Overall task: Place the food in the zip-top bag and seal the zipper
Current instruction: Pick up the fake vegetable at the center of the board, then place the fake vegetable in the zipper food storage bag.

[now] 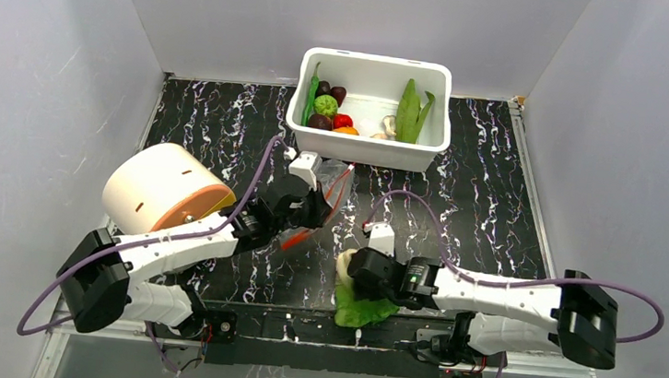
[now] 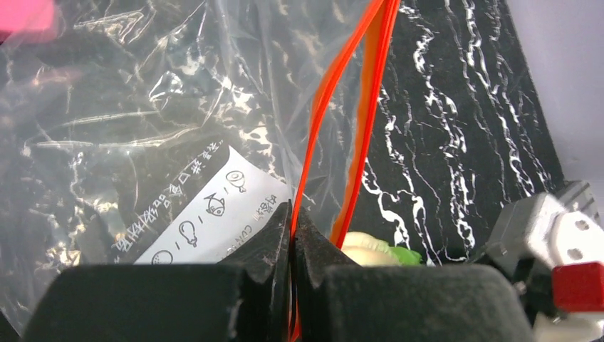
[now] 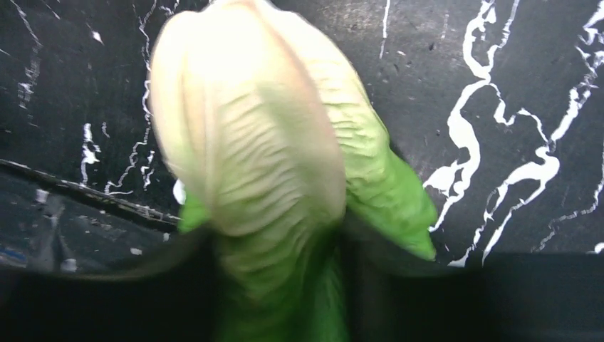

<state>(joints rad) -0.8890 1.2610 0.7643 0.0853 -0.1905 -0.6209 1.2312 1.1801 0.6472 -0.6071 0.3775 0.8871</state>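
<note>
Above the tabletop (image 1: 495, 214), the left hand (image 2: 292, 214) is pinching the zipper (image 2: 319, 117) of the empty-looking zip-top bag (image 2: 128, 121). The right hand (image 1: 348, 272) is clutching the cabbage (image 3: 263, 157) nearby, while remaining food (image 1: 325, 106) is sitting in the tub (image 1: 362, 150).

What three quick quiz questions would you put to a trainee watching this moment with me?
1. True or false: the left gripper is shut on the zipper of the zip-top bag.
2. What does the right gripper hold? A. tomato B. cabbage C. mushroom
3. Fill in: the other food sits in the white ____.

Key: 1 true; 2 B; 3 tub.
</note>
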